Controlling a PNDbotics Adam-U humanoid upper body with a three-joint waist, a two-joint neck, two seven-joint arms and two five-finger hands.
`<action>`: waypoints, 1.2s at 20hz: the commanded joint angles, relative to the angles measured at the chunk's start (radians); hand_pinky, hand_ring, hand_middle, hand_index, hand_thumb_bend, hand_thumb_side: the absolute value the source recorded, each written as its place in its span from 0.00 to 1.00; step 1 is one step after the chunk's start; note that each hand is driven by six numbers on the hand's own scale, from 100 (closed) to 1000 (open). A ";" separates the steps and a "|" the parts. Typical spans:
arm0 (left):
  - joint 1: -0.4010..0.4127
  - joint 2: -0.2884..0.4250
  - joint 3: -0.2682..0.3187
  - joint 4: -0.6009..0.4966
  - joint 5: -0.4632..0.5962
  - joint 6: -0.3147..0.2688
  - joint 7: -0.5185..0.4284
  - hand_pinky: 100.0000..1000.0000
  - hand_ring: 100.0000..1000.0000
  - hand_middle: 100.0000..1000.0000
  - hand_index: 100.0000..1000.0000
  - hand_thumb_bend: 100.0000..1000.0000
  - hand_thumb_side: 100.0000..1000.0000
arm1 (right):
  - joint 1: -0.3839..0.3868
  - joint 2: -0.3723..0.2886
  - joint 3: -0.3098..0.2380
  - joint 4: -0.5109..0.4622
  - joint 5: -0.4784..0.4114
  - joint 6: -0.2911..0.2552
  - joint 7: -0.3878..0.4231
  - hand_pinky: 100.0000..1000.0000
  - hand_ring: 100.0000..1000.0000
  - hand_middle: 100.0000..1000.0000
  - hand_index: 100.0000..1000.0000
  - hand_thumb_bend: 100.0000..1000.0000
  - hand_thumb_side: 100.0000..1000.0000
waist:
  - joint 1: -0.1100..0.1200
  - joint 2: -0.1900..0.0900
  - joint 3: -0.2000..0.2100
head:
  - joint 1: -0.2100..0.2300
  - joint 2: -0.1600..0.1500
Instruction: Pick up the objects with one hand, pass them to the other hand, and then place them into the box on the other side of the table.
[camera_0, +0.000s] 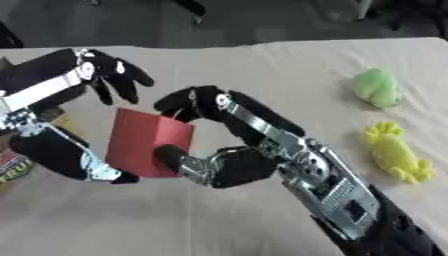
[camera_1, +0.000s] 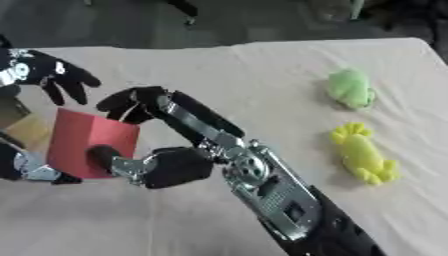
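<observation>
A red block hangs above the left part of the table. My right hand is shut on it, fingers curled over its top right corner and thumb pressed on its front face. My left hand is open just left of the block, its fingers spread above the block's top edge and its thumb reaching under the lower left corner. I cannot tell whether the left hand touches the block. A green plush toy and a yellow plush toy lie on the table at the right.
A beige cloth covers the table. At the left edge, behind my left arm, part of a tan box shows, with something colourful beside it. My right forearm crosses the lower right of the table.
</observation>
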 joint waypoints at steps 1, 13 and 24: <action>-0.024 0.004 0.010 -0.001 0.001 -0.001 -0.002 0.57 0.62 0.48 0.68 0.58 0.09 | -0.019 0.011 0.009 -0.028 -0.013 -0.001 0.000 0.78 0.63 0.63 0.77 0.24 0.33 | 0.002 -0.015 0.000 | -0.004 -0.005; -0.023 0.006 0.007 -0.007 0.002 0.007 0.029 0.55 0.53 0.32 0.35 0.36 0.20 | -0.020 0.012 0.008 -0.030 -0.015 0.002 -0.004 0.77 0.63 0.63 0.77 0.25 0.32 | 0.003 -0.013 -0.002 | 0.003 -0.014; -0.018 0.008 0.011 -0.013 0.067 0.011 0.055 0.53 0.50 0.28 0.32 0.45 0.12 | -0.014 0.017 -0.006 -0.027 0.000 0.007 -0.033 0.78 0.65 0.66 0.79 0.29 0.41 | 0.004 -0.013 -0.005 | 0.000 -0.011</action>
